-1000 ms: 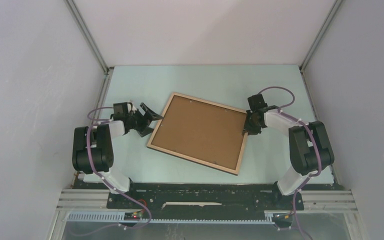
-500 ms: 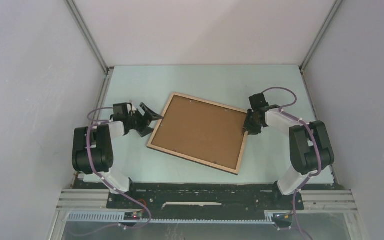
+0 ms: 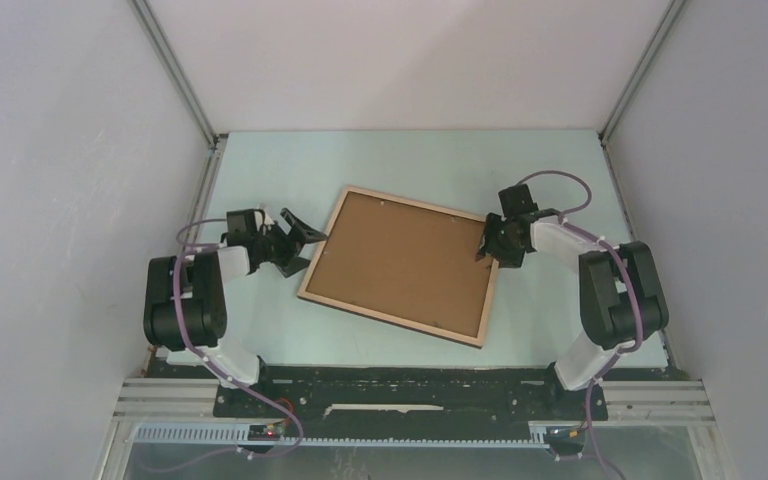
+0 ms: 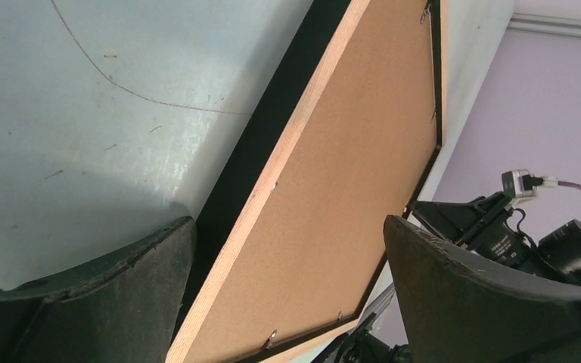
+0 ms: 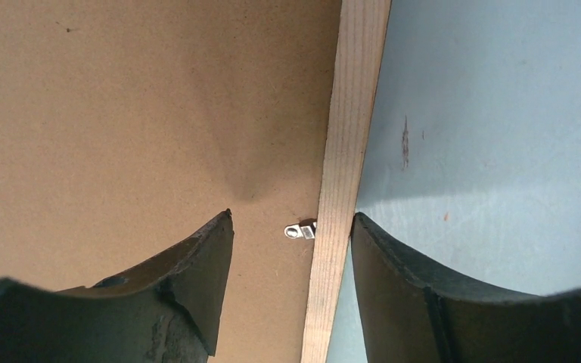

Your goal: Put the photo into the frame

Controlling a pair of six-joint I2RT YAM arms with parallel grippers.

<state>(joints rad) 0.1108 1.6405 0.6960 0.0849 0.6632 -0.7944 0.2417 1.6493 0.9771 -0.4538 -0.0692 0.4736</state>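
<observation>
Left end effector (image 3: 302, 243) sits low with jaws spread wide, right end effector (image 3: 486, 250) low with jaws parted.

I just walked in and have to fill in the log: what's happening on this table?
The frame lies face down on the table, its brown backing board showing inside the wood rim. The left gripper sits open at its left edge, holding nothing. The right gripper is over the right rim, fingers apart on either side of it, by a small metal tab. No photo is visible.
</observation>
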